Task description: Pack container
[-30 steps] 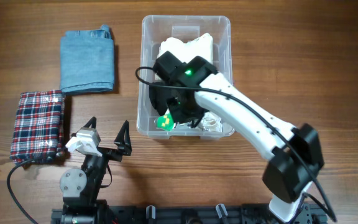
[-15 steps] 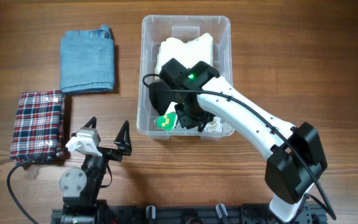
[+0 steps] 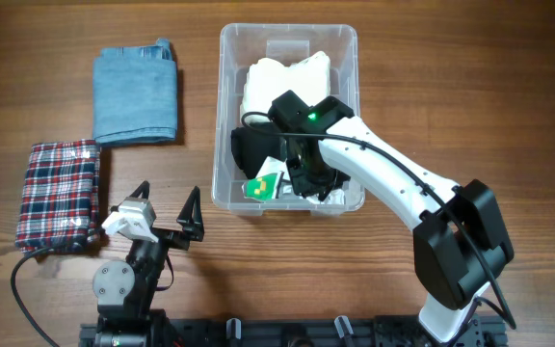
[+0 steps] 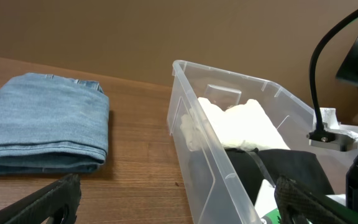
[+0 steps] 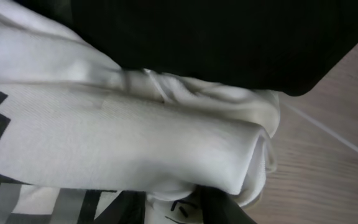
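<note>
Reaches from the table's (image 3: pixel 470 87) near right corner down into the container (image 3: pixel 223 116), right fingers (image 5: pixel 224 210) against white cloth (image 5: pixel 135 143), grip impossible to tell; left fingers (image 4: pixel 303 198) spread wide.

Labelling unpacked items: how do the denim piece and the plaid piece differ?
The denim piece is plain light blue; the plaid piece is red, white and dark checked. The denim piece lies beside the container, not touching it; the plaid piece lies farther left. The denim piece looks wider, the plaid piece narrower. Both are folded flat outside the container.
</note>
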{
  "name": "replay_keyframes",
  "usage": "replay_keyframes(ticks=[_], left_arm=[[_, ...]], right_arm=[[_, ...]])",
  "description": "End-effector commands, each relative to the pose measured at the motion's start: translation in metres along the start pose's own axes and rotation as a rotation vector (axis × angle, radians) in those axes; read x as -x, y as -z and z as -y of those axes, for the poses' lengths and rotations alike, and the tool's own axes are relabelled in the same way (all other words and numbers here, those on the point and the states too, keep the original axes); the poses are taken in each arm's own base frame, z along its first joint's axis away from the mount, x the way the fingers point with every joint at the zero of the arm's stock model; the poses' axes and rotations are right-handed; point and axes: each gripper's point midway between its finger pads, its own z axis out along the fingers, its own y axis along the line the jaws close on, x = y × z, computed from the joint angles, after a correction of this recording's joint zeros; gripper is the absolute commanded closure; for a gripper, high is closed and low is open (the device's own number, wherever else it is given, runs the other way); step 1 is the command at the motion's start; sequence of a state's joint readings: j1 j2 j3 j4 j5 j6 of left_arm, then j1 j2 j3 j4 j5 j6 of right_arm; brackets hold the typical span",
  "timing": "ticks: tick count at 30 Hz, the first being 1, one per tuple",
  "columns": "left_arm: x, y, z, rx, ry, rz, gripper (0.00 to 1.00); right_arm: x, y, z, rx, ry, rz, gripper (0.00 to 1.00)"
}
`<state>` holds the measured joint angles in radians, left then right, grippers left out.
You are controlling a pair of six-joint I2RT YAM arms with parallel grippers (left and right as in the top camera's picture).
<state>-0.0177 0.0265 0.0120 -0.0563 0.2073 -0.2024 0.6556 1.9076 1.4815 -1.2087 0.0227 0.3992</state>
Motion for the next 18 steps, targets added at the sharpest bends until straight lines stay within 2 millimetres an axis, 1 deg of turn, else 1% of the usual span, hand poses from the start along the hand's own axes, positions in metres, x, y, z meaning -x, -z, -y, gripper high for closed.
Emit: replay_keyframes(ticks=[1, 2, 4, 7, 8, 9, 10, 11, 12, 13, 14, 16, 18], left_arm=[[-0.003, 0.0, -0.003, 0.009, -0.014, -0.006, 0.0], [-0.003, 0.0, -0.003, 0.009, -0.014, -0.006, 0.0], [-0.003, 0.0, -0.003, 0.009, -0.013, -0.006, 0.0], [-0.003, 0.0, -0.003, 0.009, -0.013, -0.006, 0.0], [-0.003, 0.0, -0.003, 0.009, -0.014, -0.006, 0.0], [-0.003, 0.0, -0.003, 0.009, -0.013, -0.007, 0.0], [-0.003, 0.0, -0.003, 0.009, -0.013, -0.006, 0.0], [-0.003, 0.0, -0.003, 0.009, -0.014, -0.006, 0.0], [-0.003, 0.0, -0.003, 0.009, -0.013, -0.007, 0.0], [-0.003, 0.0, -0.003, 0.009, -0.014, -0.006, 0.0], [-0.003, 0.0, -0.003, 0.009, -0.013, -0.007, 0.0], [-0.003, 0.0, -0.003, 0.009, -0.013, -0.007, 0.0], [-0.003, 0.0, -0.003, 0.009, -0.013, -0.007, 0.0]], right_arm=[[0.011, 0.006, -0.007, 0.031, 0.001, 0.029, 0.73], [0.014, 0.01, -0.008, 0.037, 0.001, 0.044, 0.73], [0.023, 0.027, -0.012, 0.063, -0.001, 0.099, 0.72], [0.034, 0.058, -0.016, 0.104, -0.005, 0.186, 0.69], [0.038, 0.071, -0.018, 0.119, -0.007, 0.223, 0.69], [0.043, 0.089, -0.019, 0.14, -0.007, 0.275, 0.66], [0.047, 0.104, -0.02, 0.156, -0.009, 0.321, 0.6], [0.05, 0.12, -0.019, 0.169, -0.012, 0.372, 0.53], [0.053, 0.136, -0.016, 0.174, -0.024, 0.425, 0.41], [0.056, 0.15, -0.009, 0.168, -0.051, 0.476, 0.29], [0.057, 0.161, -0.002, 0.156, -0.076, 0.516, 0.22], [0.057, 0.187, 0.027, 0.112, -0.175, 0.613, 0.14], [0.052, 0.201, 0.053, 0.078, -0.23, 0.65, 0.08]])
